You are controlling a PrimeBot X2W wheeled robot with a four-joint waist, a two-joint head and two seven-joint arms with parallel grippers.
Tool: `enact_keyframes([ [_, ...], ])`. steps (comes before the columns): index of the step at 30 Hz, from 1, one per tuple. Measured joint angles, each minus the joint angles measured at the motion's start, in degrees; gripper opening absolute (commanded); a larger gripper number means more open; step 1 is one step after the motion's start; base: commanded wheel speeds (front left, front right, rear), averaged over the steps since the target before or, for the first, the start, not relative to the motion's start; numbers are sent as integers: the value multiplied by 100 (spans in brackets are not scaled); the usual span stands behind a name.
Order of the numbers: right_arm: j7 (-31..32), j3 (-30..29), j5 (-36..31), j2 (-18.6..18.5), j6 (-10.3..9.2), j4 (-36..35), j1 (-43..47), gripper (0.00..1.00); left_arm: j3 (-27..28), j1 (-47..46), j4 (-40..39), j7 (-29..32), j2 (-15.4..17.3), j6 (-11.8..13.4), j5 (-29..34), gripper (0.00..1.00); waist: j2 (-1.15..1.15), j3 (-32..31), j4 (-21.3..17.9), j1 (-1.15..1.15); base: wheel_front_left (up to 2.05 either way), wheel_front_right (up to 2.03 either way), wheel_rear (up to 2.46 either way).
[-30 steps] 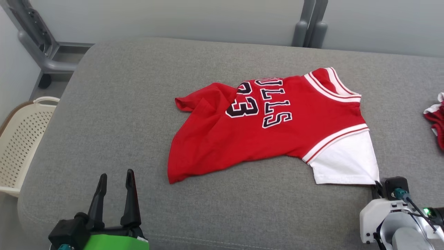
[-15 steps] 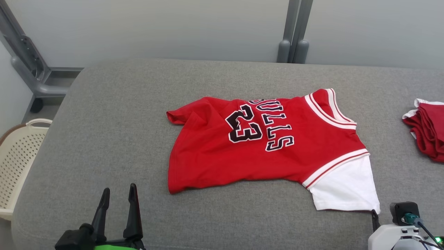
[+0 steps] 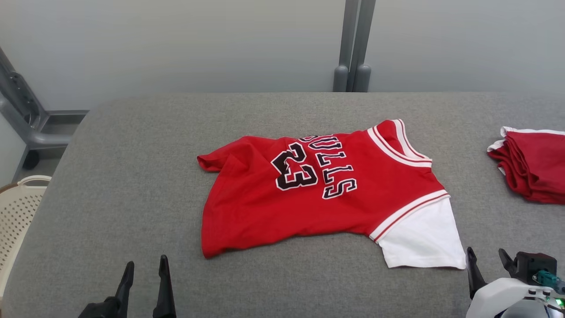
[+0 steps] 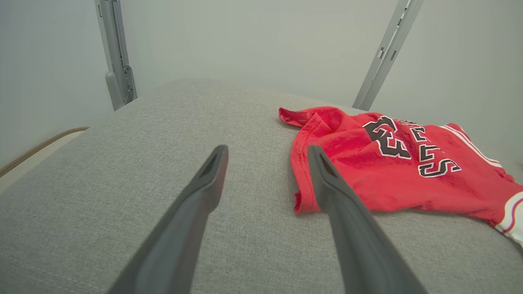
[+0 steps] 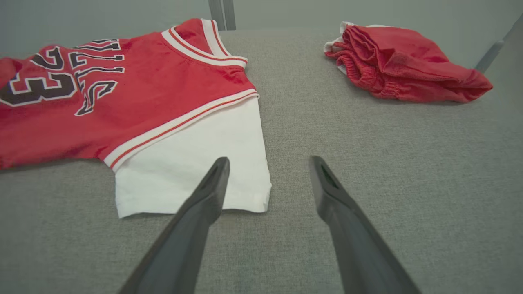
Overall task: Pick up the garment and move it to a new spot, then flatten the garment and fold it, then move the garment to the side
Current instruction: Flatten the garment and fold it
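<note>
**Both jaws apart, jersey lies free on the table**

Your right jaws stand wide apart with nothing between them. In the right wrist view one finger [image 5: 204, 200] crosses the near edge of the white sleeve [image 5: 192, 163], and the other finger [image 5: 339, 204] is over bare grey cloth. Whether the first finger touches the sleeve, you cannot tell. In the head view these jaws sit at 5 o'clock, just beside the sleeve's outer corner.

Your left jaws are also apart and empty, at 7 o'clock in the head view, with their fingers [image 3: 164, 278] pointing toward 12. In the left wrist view the jersey's hem corner lies just past the finger [image 4: 327, 183] on the 3 o'clock side of that view.

The red Bulls 23 jersey [image 3: 318, 190] lies near the middle of the grey fabric-covered table [image 3: 132, 176]. It is spread mostly flat and is held by neither arm. Its striped neckline points to 2 o'clock, its hem to 9, and the white sleeve to 5. The far hem corner, at 10 o'clock, is rumpled and folded over.

A folded pair of red shorts [image 3: 534, 168] lies well apart from the jersey, at 3 o'clock near the table's edge. A cream perforated basket [image 3: 17, 212] stands off the table at 8 o'clock. Two grey posts [image 3: 353, 66] rise behind the table at 12 o'clock.
</note>
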Motion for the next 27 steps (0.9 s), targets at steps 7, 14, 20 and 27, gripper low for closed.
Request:
enact_keyframes([
  [7, -560, 187, 324, -4, 0, 87, -143, 100, 156, -53, 304, 0, 10, 3, 224, 100, 0, -86, -146, 0, 0, 0, 0],
  [14, -1063, 720, 421, 3, 0, 130, -250, 100, 274, -54, 603, 0, 111, 101, 477, 100, 0, -171, -320, 0, 0, 0, 0],
  [20, -1057, 988, 336, 3, -1, 96, -220, 100, 270, -65, 659, 0, 118, 86, 617, 100, 0, -246, -393, 0, 0, 0, 0],
  [27, -929, 1020, 325, 2, -1, 40, -193, 100, 244, -67, 679, 0, 96, 69, 638, 100, 0, -249, -446, 0, 0, 0, 0],
])
